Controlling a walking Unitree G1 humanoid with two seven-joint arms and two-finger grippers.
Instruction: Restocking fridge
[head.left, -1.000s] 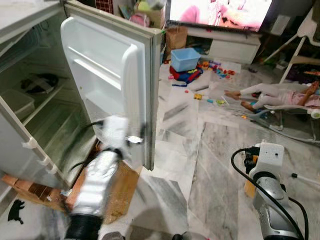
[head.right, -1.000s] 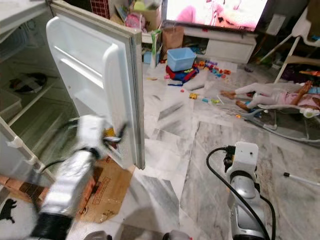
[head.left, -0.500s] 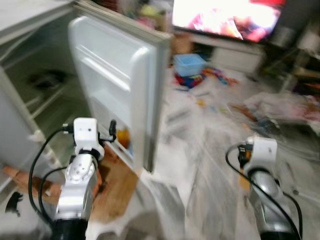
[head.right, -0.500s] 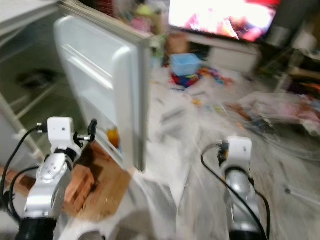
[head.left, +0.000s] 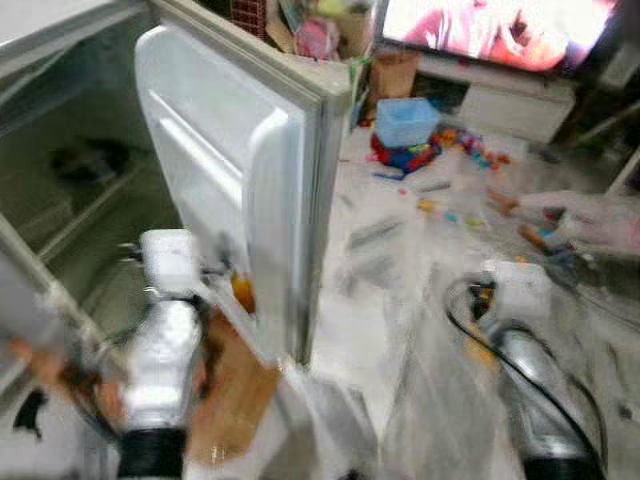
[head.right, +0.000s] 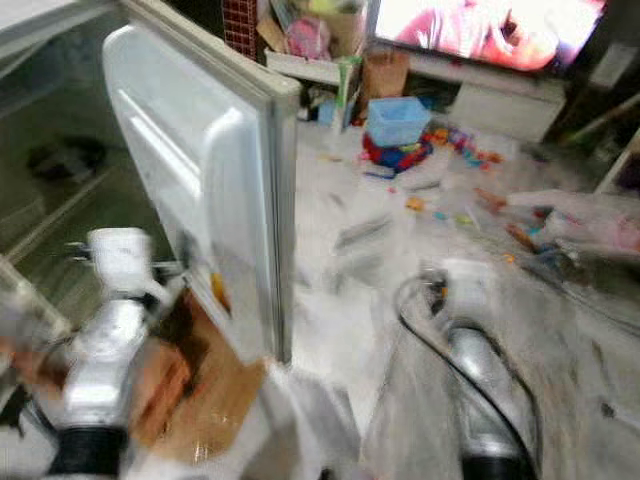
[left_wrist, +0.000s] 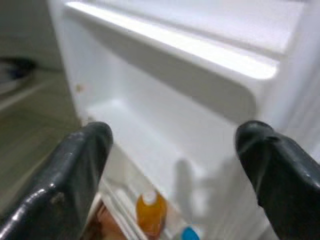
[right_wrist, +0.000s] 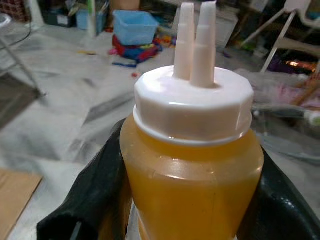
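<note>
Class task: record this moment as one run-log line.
left gripper: open, facing fridge door shelf | right gripper: shut on orange squeeze bottle | fridge: open

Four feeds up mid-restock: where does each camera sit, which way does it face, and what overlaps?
Left eye view: on the head, looking forward and down at the open fridge door and toy-strewn floor; both silver arms show.
Right eye view: the stereo twin, sharing that same scene.
Left wrist view: on the left arm, looking between the spread left gripper fingers into the door shelves, at an orange bottle stored low.
Right wrist view: on the right arm, looking past the right gripper, shut on a two-nozzle sauce bottle, toward the blue bin, shared with the head views.
</note>
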